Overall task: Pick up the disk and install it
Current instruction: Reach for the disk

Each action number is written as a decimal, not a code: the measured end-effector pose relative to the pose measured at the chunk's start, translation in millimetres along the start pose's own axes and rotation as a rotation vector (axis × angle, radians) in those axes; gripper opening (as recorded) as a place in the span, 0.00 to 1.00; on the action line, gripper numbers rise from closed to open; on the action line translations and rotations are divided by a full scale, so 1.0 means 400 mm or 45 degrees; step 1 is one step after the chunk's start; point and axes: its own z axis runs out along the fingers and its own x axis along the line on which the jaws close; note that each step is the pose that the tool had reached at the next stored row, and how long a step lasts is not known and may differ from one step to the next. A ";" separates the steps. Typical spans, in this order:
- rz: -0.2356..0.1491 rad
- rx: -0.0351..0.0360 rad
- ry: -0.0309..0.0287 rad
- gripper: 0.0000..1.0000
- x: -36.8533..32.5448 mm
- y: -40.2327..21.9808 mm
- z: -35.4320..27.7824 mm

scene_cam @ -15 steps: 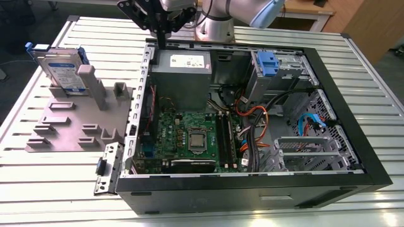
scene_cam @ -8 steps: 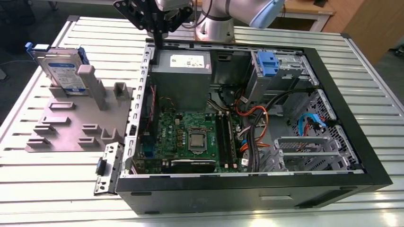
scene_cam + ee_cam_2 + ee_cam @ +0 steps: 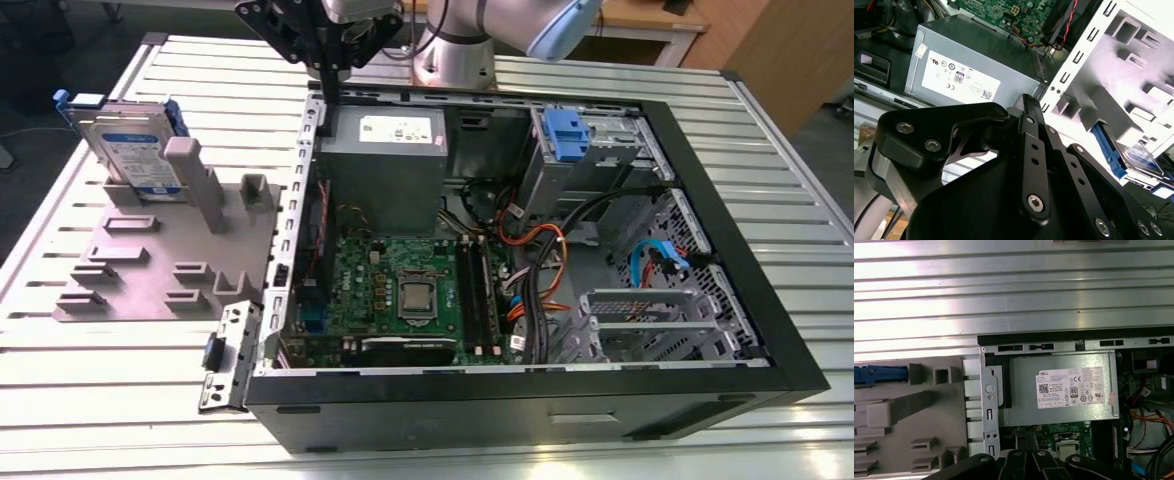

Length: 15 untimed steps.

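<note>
The disk (image 3: 130,140) stands on edge in a grey slotted holder (image 3: 147,270) at the upper part of the exterior view's left. The holder lies on the ribbed metal desk (image 3: 80,400), beside the open computer case (image 3: 534,410). The hand (image 3: 324,68) hangs at the top of that view over the case's rear corner, near the grey power supply (image 3: 387,150) and well apart from the disk. Its fingers are pressed together, gripping nothing.

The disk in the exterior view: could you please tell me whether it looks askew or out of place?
Nothing stands out. The disk stands upright on edge in the grey fixture beside the open computer case, apart from the gripper over the case's corner by the power supply.
</note>
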 end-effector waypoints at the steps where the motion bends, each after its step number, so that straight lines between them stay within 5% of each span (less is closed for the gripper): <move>1: 0.000 0.0000 -0.0001 0.11 0.000 0.000 0.000; 15: 0.000 0.0000 -0.0001 0.11 0.016 -0.001 0.000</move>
